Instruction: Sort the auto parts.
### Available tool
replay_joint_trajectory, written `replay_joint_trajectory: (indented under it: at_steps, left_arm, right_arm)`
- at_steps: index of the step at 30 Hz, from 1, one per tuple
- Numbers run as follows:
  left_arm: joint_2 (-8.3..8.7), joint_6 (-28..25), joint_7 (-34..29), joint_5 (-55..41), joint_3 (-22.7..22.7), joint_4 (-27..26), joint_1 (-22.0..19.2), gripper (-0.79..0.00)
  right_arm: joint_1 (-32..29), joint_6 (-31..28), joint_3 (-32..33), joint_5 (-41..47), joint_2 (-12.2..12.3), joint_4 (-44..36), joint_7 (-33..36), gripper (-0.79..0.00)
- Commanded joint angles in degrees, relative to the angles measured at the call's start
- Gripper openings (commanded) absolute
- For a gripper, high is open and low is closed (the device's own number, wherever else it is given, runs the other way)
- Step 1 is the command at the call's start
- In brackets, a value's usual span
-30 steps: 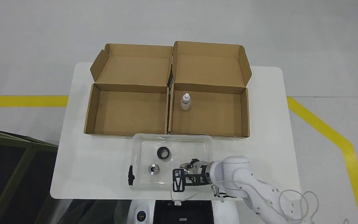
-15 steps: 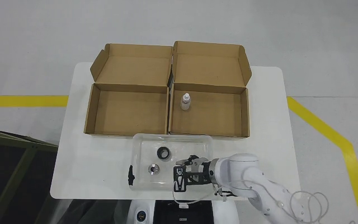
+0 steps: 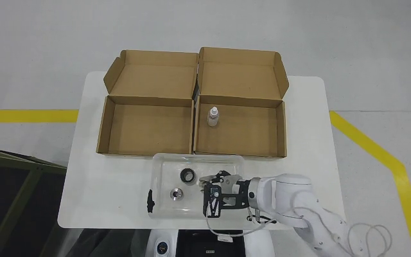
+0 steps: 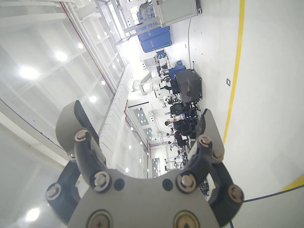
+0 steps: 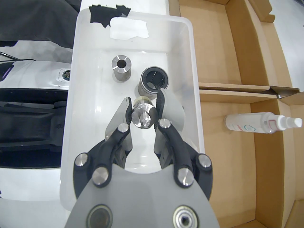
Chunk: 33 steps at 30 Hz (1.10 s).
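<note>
Your right gripper [image 5: 142, 104] has shifted from near rim to over middle of bin [image 5: 193, 55]. Fingers pinched tight on silver stepped part [image 5: 141, 117], just beside bearing [image 5: 153, 79]. Grasp looks secured, so your next step is probably lifting it toward cardboard box [image 3: 148, 128]. Left gripper [image 4: 142, 122] spread wide, empty.

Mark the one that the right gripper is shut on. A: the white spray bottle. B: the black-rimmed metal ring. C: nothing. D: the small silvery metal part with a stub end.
D: in the right wrist view the right gripper clamps the small silvery metal part with a stub end from both sides; the white spray bottle lies apart in a brown cardboard box.
</note>
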Motion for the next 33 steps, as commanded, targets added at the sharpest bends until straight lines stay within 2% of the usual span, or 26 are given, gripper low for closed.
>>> replay_joint_trajectory:
  at_steps: [1, 21, 33]
  left_arm:
    - [0.0, 0.0, 0.0, 0.0, 0.0, 0.0, 0.0, 0.0]
    - [0.0, 0.0, 0.0, 0.0, 0.0, 0.0, 0.0, 0.0]
    - [0.0, 0.0, 0.0, 0.0, 0.0, 0.0, 0.0, 0.0]
  right_arm:
    - [-0.37, 0.23, 0.78, -0.2, 0.16, -0.72, -1.03, -0.785]
    - [-3.7, 1.92, 9.72, -0.38, 1.64, -2.97, -7.97, -0.785]
    - [-3.1, 3.41, 14.2, 2.69, 2.08, -1.45, -9.79, -0.785]
